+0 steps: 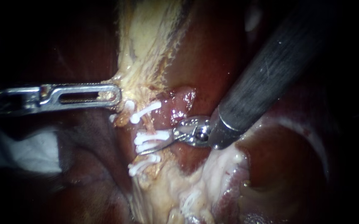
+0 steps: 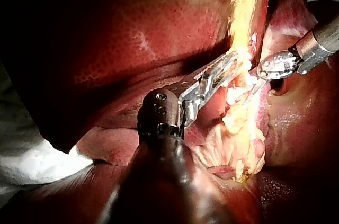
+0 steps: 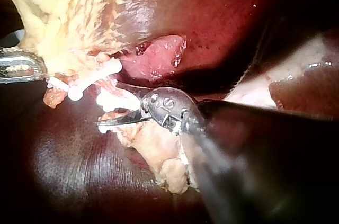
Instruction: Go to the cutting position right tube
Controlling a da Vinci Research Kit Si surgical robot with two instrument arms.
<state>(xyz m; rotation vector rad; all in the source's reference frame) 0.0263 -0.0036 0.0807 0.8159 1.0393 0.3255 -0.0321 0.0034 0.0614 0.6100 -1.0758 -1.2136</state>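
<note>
In the endoscope view, our left instrument (image 1: 117, 96) enters from the left, its jaws clamped on the yellow tissue (image 1: 146, 37). Our right instrument (image 1: 142, 150) comes from the upper right. Its thin blades are slightly apart across the tube (image 1: 147, 123), among the white clips (image 1: 146, 111).

In the left wrist view, our left jaws grip the yellow tissue, with the right instrument's tip just beside them.

In the right wrist view, the blades reach the tube just beside the clips, with the liver (image 3: 222, 17) beyond.

White clips (image 1: 148, 108), dk red liver (image 1: 216, 54), pale yellow tissue (image 1: 146, 33)
</note>
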